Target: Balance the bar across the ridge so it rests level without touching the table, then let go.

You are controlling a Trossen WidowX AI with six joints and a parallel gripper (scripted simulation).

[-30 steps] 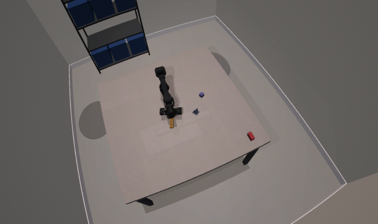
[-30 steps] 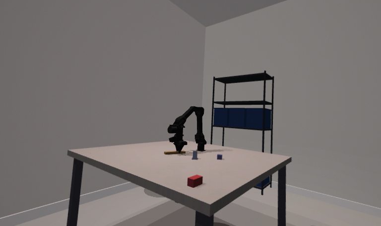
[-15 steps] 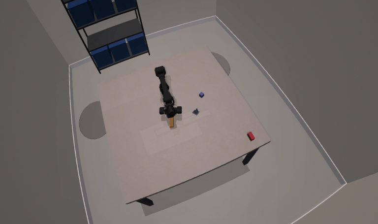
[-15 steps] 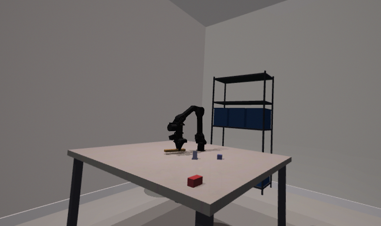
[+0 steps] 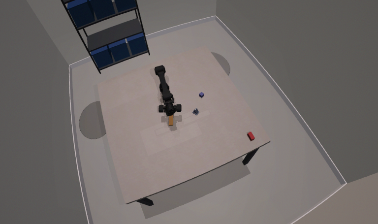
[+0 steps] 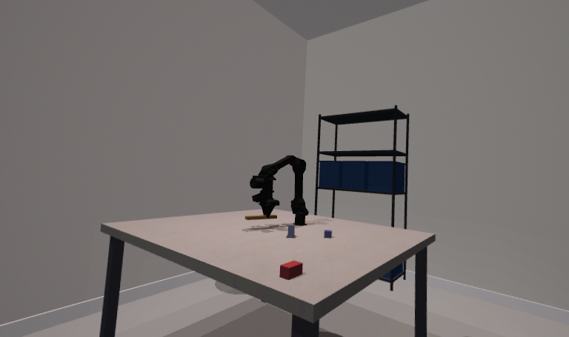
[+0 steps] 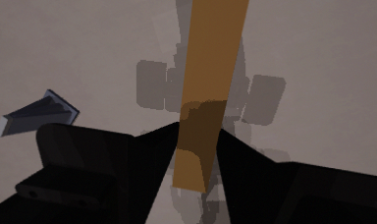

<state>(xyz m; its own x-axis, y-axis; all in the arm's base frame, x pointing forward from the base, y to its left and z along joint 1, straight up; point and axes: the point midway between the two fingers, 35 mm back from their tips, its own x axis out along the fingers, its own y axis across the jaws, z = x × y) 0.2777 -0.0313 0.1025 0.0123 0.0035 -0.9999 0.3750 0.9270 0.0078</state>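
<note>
1 bar (image 7: 212, 62), 1 ridge (image 7: 39, 113), 2 blocks (image 6: 290, 269)

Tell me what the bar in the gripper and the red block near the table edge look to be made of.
Bar: flat matte orange-tan with sharp edges and no grain or shine; possibly painted wood or plastic, the look leaves it open. It is clamped in the gripper. Red block: uniform matte red with crisp corners, probably plastic or painted wood.
</note>
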